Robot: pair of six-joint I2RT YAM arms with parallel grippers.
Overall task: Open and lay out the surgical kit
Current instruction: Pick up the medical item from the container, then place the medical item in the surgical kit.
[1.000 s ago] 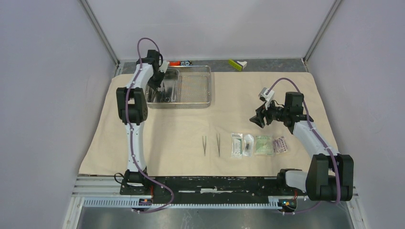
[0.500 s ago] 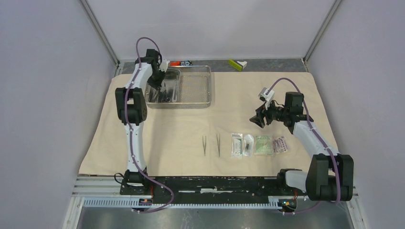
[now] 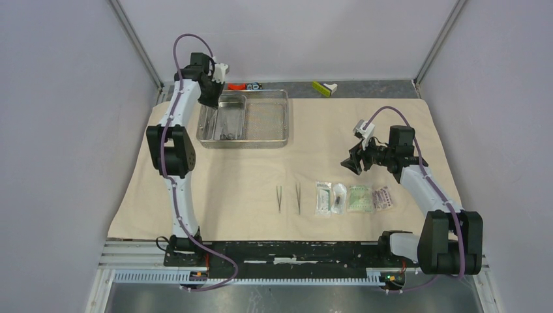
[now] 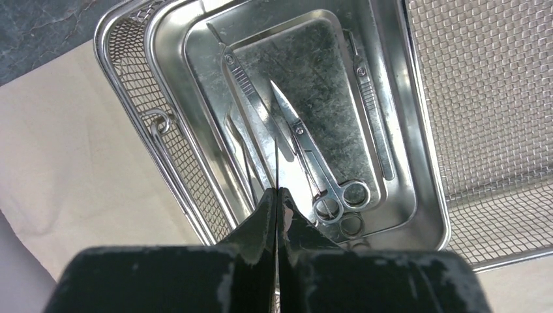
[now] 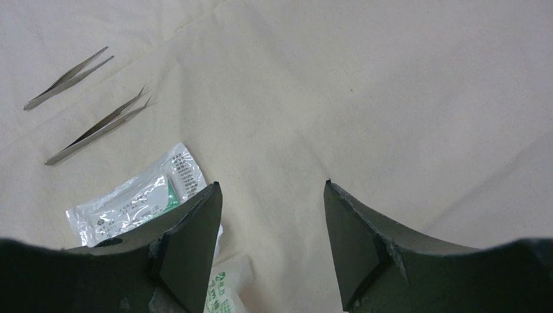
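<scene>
The beige cloth wrap [image 3: 248, 169] lies spread flat. At its back left stands the steel mesh tray [image 3: 280, 140] with the smaller inner tray [image 4: 391, 117] in its left half. Scissors [image 4: 319, 163] and two flat handled instruments [image 4: 244, 85] lie in the inner tray. My left gripper [image 4: 276, 192] hangs over the inner tray's left end, shut on a thin metal instrument [image 4: 276, 163] seen edge-on. Two tweezers [image 3: 278, 197] and several sealed packets [image 3: 359, 198] lie in a row near the front. My right gripper [image 5: 271, 185] hovers open above the cloth, behind the packets [image 5: 130, 202], holding nothing.
A yellow-green and white object [image 3: 324, 87] and small orange and black pieces [image 3: 246, 86] lie on the dark strip behind the cloth. Enclosure walls close in the left, right and back. The tray's wire handle [image 4: 156, 124] sticks out at its left end.
My left arm has risen and drawn back toward the tray's far left corner, jaws staying shut. The right arm has not moved.
</scene>
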